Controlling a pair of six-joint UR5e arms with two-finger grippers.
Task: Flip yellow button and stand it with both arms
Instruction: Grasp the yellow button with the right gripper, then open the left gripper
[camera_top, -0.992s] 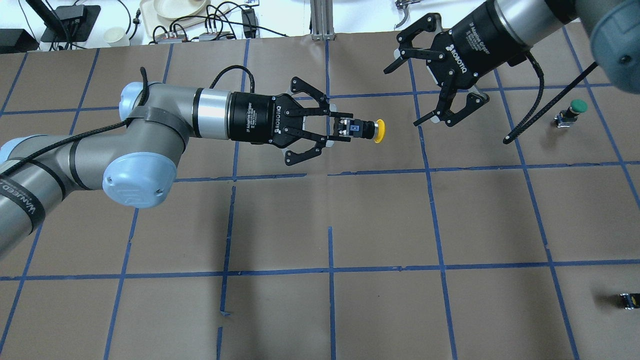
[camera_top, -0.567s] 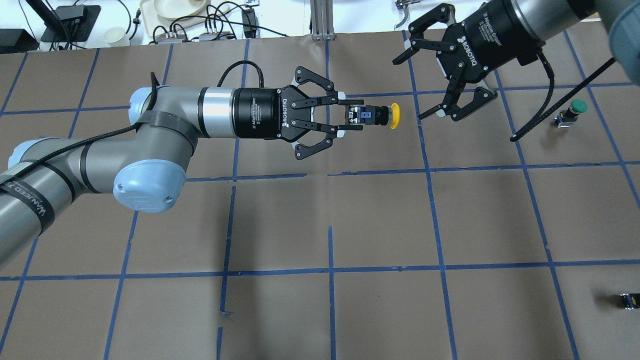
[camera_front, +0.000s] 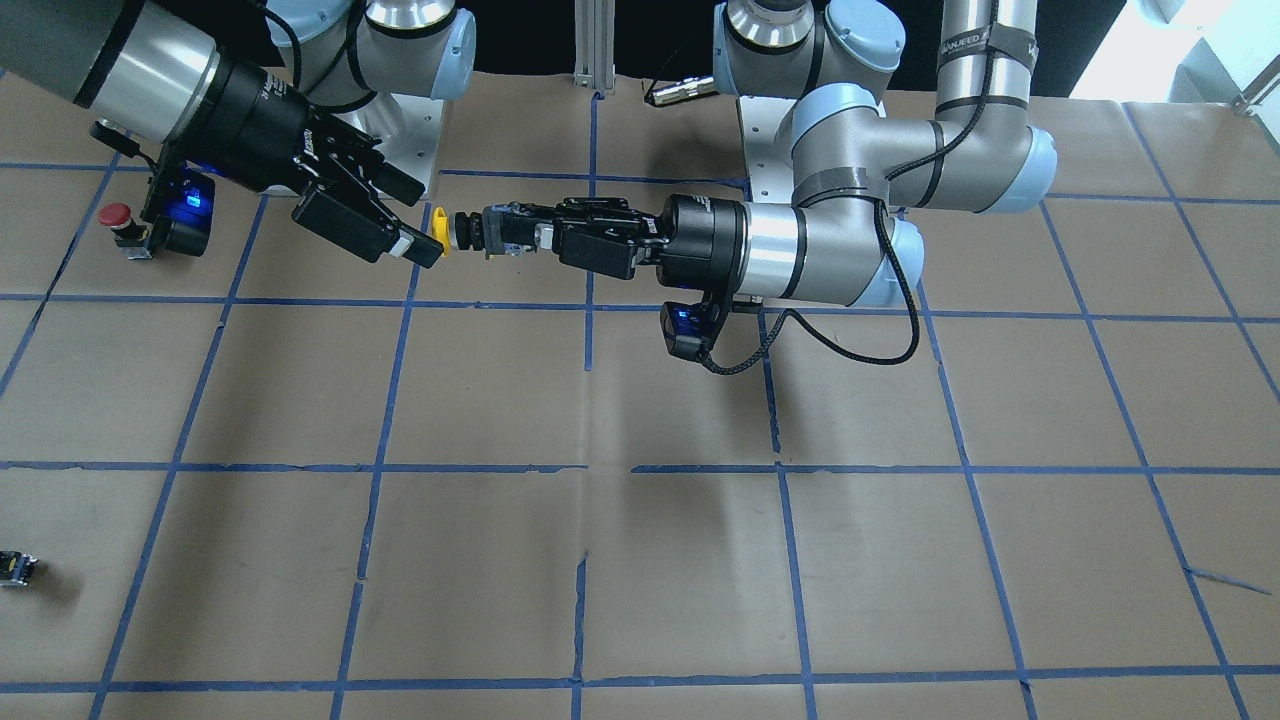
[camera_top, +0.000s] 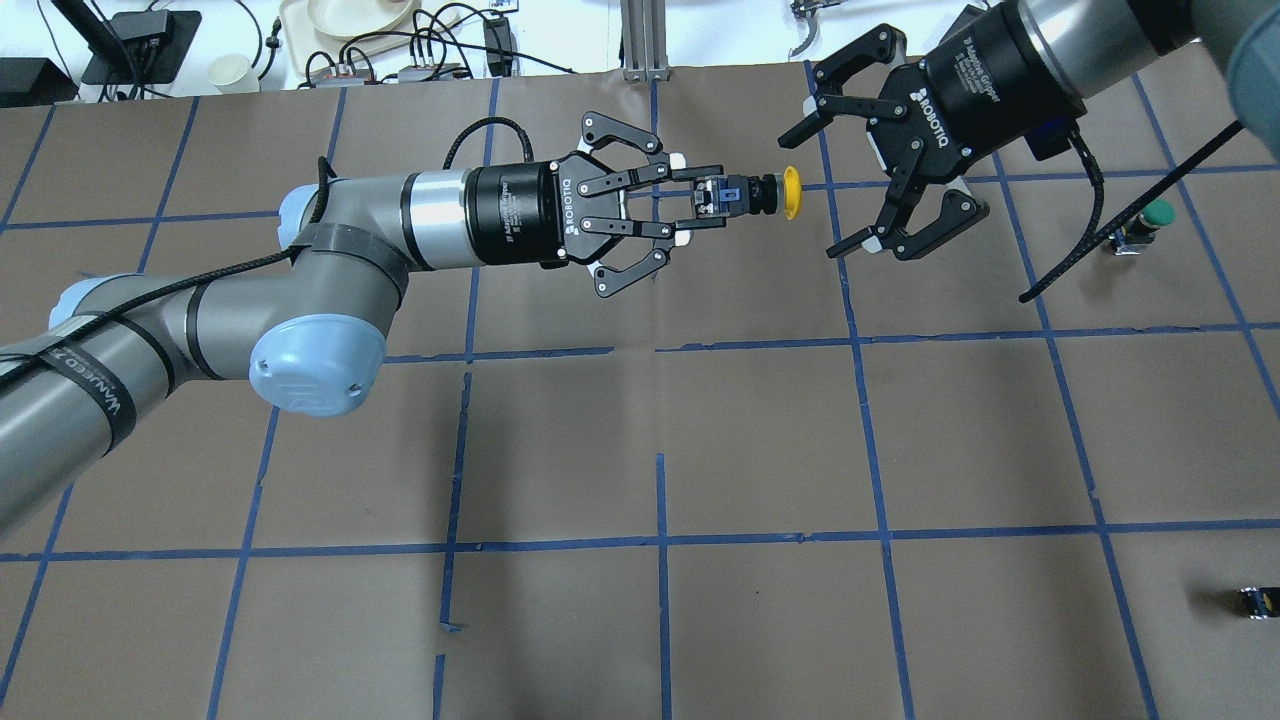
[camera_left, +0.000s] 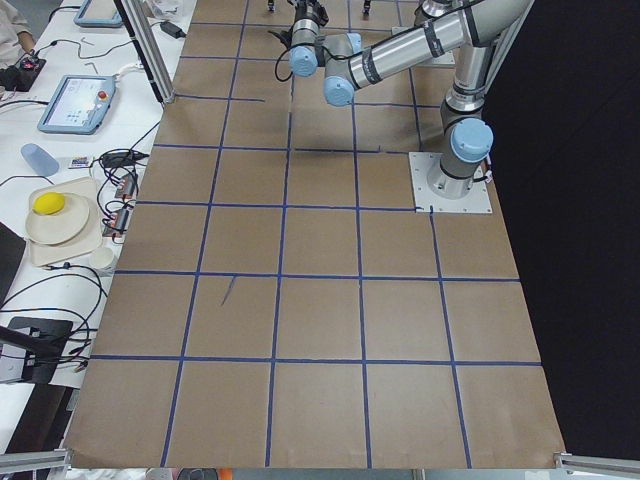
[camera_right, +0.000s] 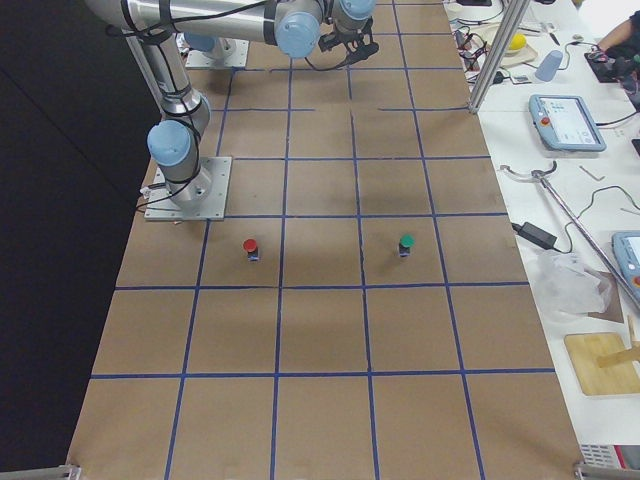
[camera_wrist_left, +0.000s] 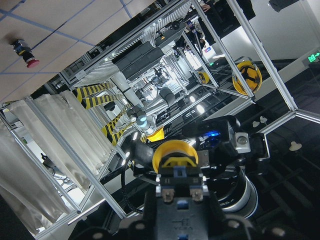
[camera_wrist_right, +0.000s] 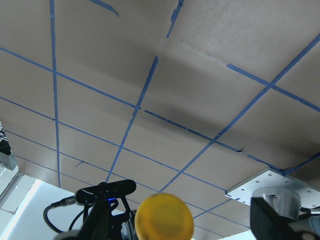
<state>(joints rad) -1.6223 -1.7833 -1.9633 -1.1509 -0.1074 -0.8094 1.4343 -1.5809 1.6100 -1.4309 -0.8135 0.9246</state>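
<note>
Up over the table (camera_top: 600, 450), the left gripper (camera_top: 705, 200) squeezes the black end of the yellow button (camera_top: 765, 193). It holds the button sideways, with the cap pointing at the right gripper (camera_top: 820, 188). That one's jaws are wide open on both sides of the cap, maybe not touching it yet. The lift looks done. The pass, the flip and the standing up are left.

Left arm (camera_top: 200, 320) stretched level above the table, wrist horizontal. Left gripper (camera_top: 700, 196) was pinched on the base of the yellow button (camera_top: 762, 193). Right arm (camera_top: 1070, 45) angled in opposite. Right gripper (camera_top: 815, 188) was spread wide, fingertips facing the left gripper, not touching.
</note>
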